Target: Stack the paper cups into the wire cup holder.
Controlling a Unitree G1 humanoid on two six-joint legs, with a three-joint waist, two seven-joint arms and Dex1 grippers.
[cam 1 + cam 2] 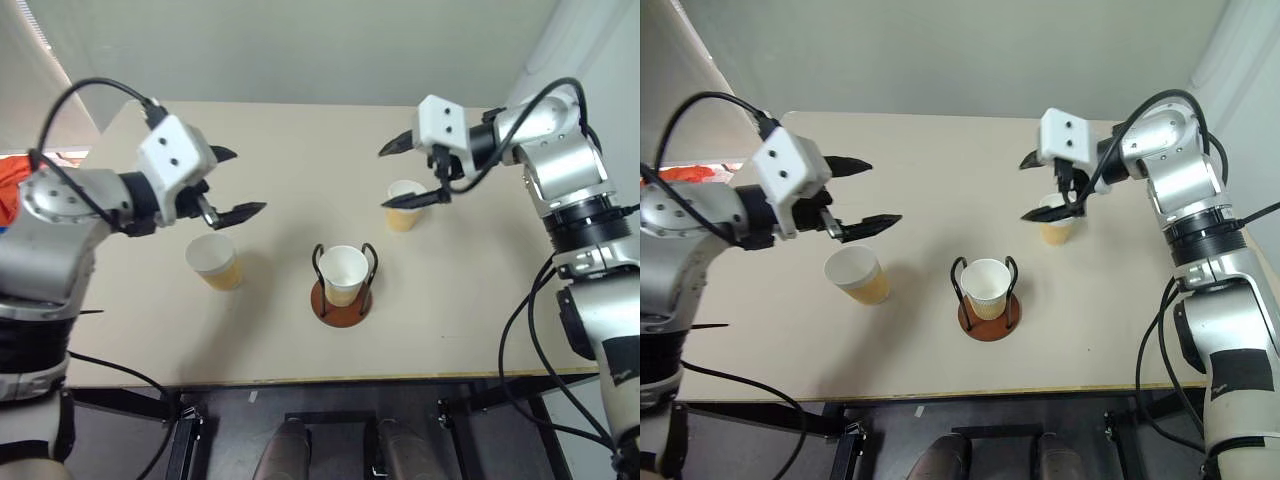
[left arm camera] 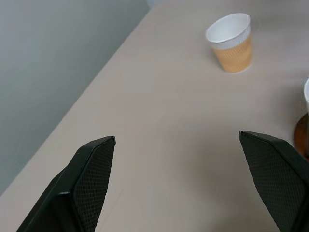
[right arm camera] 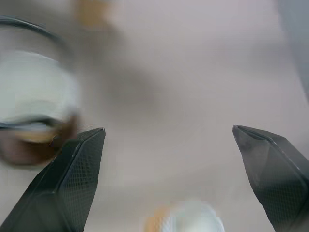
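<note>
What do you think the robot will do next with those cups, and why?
Probably lower the right gripper over the cup on the right and close on it. Its fingers are wide open just above that cup, one cup already sits in the wire cup holder, and another waits near the open left gripper.

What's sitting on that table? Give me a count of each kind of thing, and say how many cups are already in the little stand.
Paper cups: 3, one in the stand, one loose on the robot's left, one loose on its right
Wire cup holder: 1
Cups already in the holder: 1
Total things on the table: 4
</note>
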